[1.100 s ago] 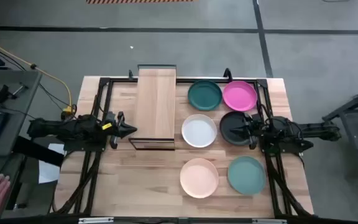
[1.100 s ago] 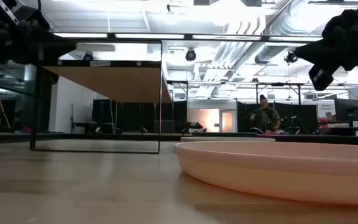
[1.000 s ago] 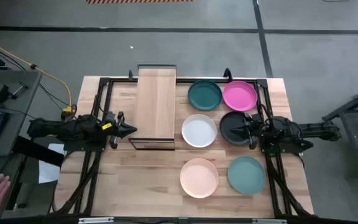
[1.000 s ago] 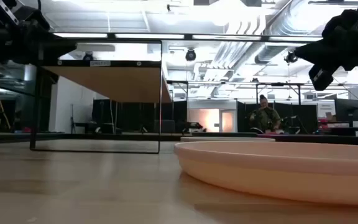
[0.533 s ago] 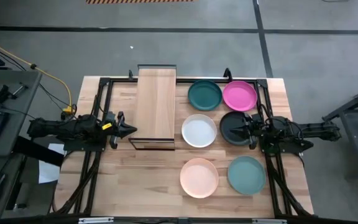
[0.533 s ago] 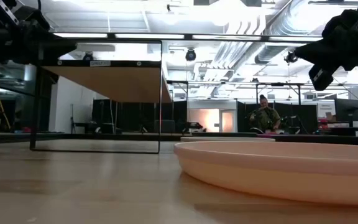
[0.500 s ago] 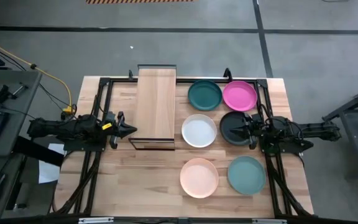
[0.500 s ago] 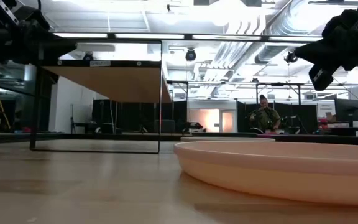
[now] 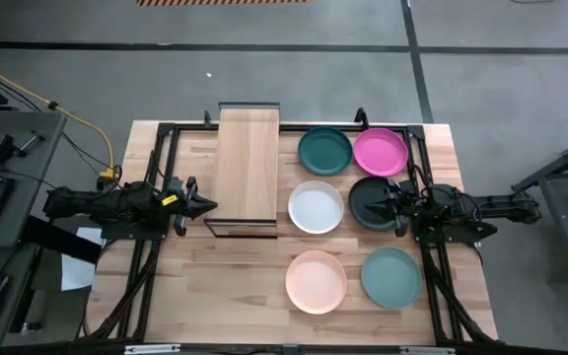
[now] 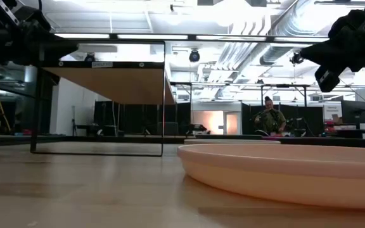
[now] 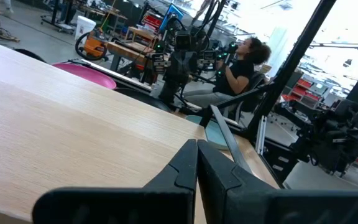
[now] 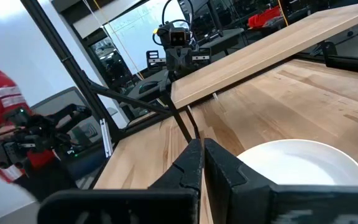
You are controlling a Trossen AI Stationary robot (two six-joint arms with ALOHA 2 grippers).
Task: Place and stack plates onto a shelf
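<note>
Logging the table as I see it from my station.

Shelf [image 9: 248, 168]: light-wood board on a black frame, standing at the far left-centre of the table [image 9: 215, 286], its top bare.

Plates, all flat on the table to the right of the shelf, none stacked:
- dark teal plate [image 9: 324, 151], far row, just beside the shelf.
- magenta plate [image 9: 380, 151], far row, touching or nearly touching the teal one.
- white plate [image 9: 316, 207], middle row, close to the shelf's near corner.
- black plate [image 9: 371, 202], middle row, partly under my right arm's tip.
- peach plate [image 9: 316, 281], near row; it fills the foreground of the low view [image 10: 284, 171].
- blue-green plate [image 9: 390, 276], near row, right of the peach one.

Left gripper [image 9: 203, 205]: fingers pressed together, holding nothing, level with the shelf's near-left corner and just beside it.

Right gripper [image 9: 388, 202]: fingers closed to a point, empty, poised above the black plate's middle and aimed toward the white plate.

Background: a seated person [image 10: 270, 119] well beyond the table.
</note>
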